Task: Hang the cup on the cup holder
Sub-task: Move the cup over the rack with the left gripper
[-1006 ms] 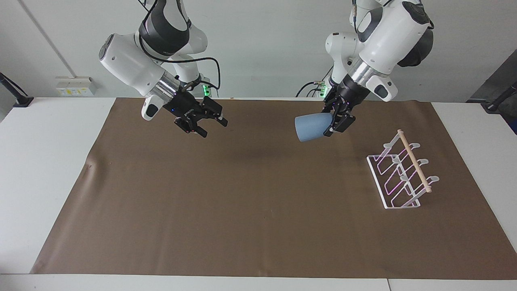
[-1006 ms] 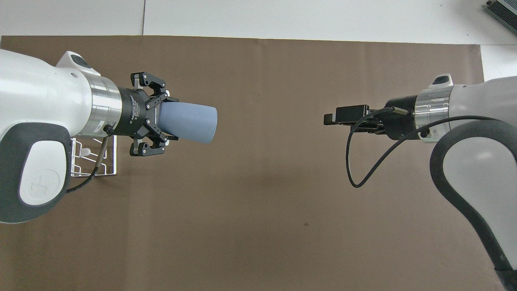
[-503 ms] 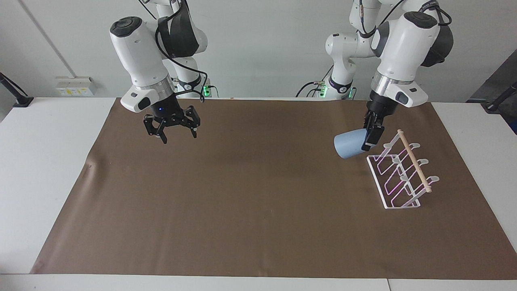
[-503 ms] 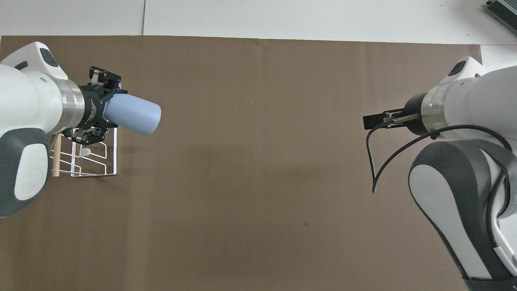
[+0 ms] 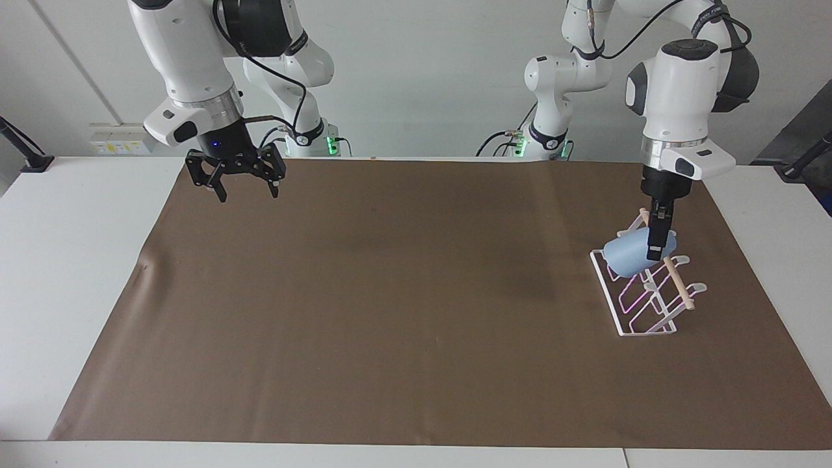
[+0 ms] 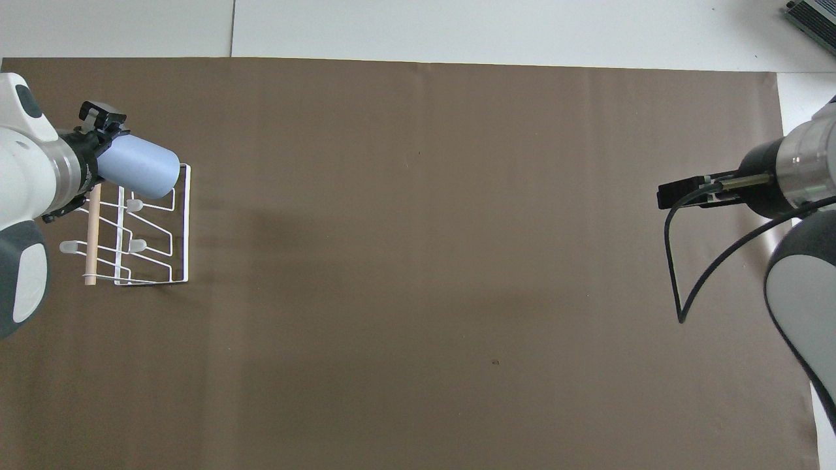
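Cup [image 5: 626, 255] tilted on its side, pinched at the rim by left gripper [image 5: 656, 249], jaws clamped on it, over the end of the cup holder [image 5: 640, 329] away from the robots, near its wooden dowel [image 5: 676, 283]. Right gripper [image 5: 244, 183] up over the brown mat [image 5: 390, 312] at the right arm's end of the counter [image 5: 78, 273], jaws spread wide, holding nothing.

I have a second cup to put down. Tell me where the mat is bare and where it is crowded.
Bare: the brown mat from the cup holder to the right arm's end, where the open right pincer hangs above it. Crowded: the cup holder at the left arm's end, where the left pincer holds the cup over its prongs.
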